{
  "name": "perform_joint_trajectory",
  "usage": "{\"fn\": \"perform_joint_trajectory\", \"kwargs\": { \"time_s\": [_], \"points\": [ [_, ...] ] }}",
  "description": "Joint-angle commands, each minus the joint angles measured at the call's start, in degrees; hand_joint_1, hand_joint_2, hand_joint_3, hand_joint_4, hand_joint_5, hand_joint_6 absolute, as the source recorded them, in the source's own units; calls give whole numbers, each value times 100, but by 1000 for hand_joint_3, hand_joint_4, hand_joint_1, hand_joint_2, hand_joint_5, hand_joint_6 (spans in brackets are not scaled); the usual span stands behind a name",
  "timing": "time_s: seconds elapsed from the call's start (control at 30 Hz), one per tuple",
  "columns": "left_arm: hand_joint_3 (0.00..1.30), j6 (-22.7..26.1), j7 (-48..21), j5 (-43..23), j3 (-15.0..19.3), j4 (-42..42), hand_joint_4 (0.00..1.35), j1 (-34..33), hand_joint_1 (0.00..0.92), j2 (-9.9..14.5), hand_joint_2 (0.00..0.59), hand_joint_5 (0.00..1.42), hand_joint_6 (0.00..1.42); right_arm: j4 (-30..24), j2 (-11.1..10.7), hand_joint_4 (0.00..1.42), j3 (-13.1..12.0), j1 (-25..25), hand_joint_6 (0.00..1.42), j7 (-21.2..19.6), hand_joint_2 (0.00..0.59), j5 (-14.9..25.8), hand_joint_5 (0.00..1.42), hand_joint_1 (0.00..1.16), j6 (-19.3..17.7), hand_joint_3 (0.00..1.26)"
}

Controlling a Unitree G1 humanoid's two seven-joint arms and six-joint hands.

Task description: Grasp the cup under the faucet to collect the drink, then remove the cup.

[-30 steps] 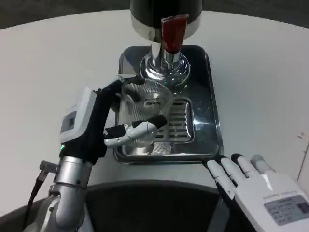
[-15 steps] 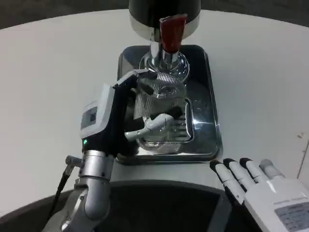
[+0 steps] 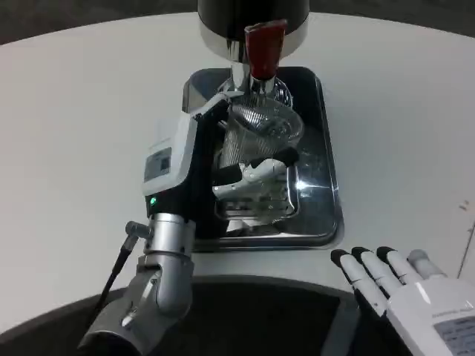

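Likely a lab test bench: bare white table (image 3: 67, 111), drink dispenser (image 3: 252, 22) on steel tray (image 3: 326, 215).

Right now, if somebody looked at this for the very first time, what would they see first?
Probably the bright red tap handle at the top middle, sticking out from the dark drink dispenser. Just below it, the left hand holds a clear ribbed cup over the shiny metal drip tray. At the bottom right, the right hand hovers at the table's edge, holding nothing.

The clear ribbed cup (image 3: 261, 133) is tilted over the far part of the steel drip tray (image 3: 326, 200), directly below the red-handled faucet (image 3: 264, 48), gripped by the left hand (image 3: 215, 174).
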Motion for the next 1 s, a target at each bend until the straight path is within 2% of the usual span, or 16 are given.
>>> {"fn": "perform_joint_trajectory", "kwargs": {
  "time_s": [0.03,0.17,0.3,0.43,0.57,0.7,0.83,1.0],
  "points": [
    [899,17,122,-75,-49,190,1026,-140,452,-95,346,840,806,13,21,0,-45,113,0,-79,285,44,0,873,-50,0],
    [899,-19,108,-94,-67,252,1026,-159,450,-111,346,862,878,31,22,0,-52,131,0,-101,286,51,0,873,-56,0],
    [895,-101,74,-103,-73,140,1012,-58,450,-24,346,883,988,70,34,0,-32,77,0,-107,288,34,0,872,-52,0],
    [771,-140,65,-106,-75,44,826,23,450,63,333,852,1041,117,39,0,1,9,0,-104,287,21,0,873,-55,0],
    [610,-154,31,-136,-58,-36,614,75,424,144,274,786,1069,152,46,0,47,-56,0,-103,286,1,0,874,-51,0],
    [460,-181,-39,-189,-63,-60,453,101,320,206,159,717,1082,168,67,0,110,-97,0,-89,288,-35,0,879,-45,0],
    [351,-228,-188,-262,-85,-24,357,118,251,268,90,649,1041,170,94,0,158,-103,0,-95,288,-72,0,883,-38,0],
    [238,-321,-378,-308,-94,55,275,124,190,286,44,573,957,170,134,0,184,-95,0,-116,288,-96,0,885,-36,0]
  ]
}}
